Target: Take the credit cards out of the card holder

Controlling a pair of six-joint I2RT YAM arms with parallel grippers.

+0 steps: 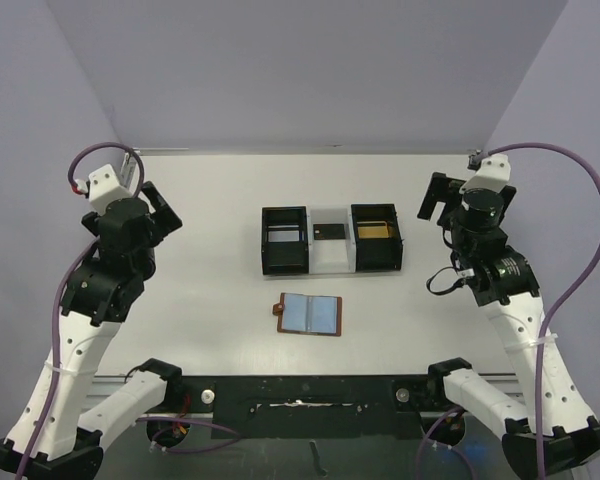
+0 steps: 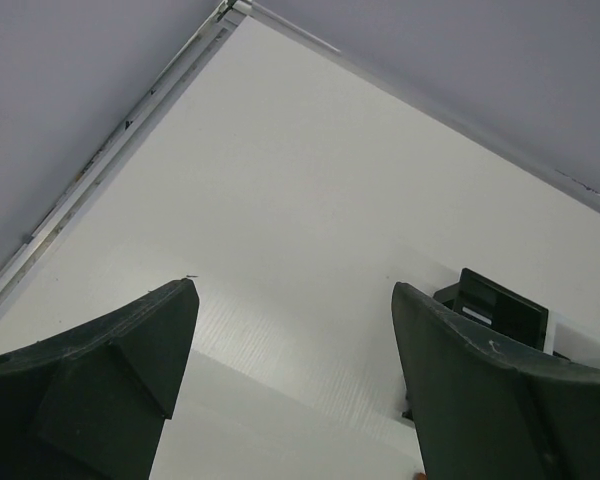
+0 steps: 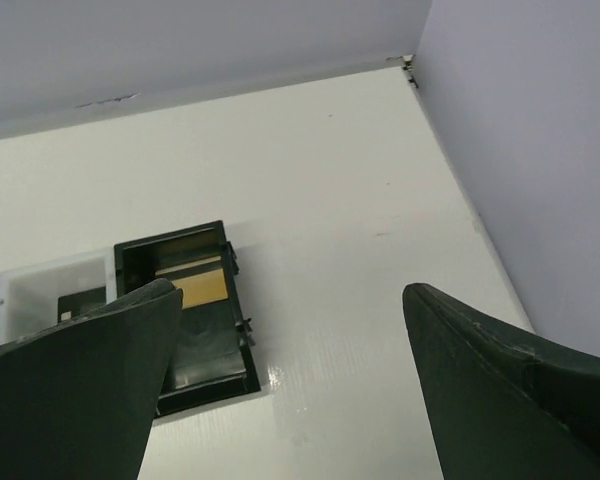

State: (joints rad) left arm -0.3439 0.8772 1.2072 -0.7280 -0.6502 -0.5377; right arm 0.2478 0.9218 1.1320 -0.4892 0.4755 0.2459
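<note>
The card holder (image 1: 310, 315) lies open and flat on the white table, near the front centre. Its blue-grey pockets face up and its snap tab points left. No gold card shows in it. A gold-tan credit card (image 1: 374, 230) lies in the right black compartment of the tray, and it also shows in the right wrist view (image 3: 195, 285). My left gripper (image 1: 160, 208) is open and empty, raised at the far left (image 2: 292, 290). My right gripper (image 1: 438, 205) is open and empty, raised to the right of the tray (image 3: 292, 295).
A black-and-white three-compartment tray (image 1: 330, 268) stands behind the card holder. A small black card (image 1: 328, 231) lies in its white middle compartment. The tray's edge shows in the left wrist view (image 2: 495, 305) and the right wrist view (image 3: 242, 330). Walls enclose the table on the back and sides.
</note>
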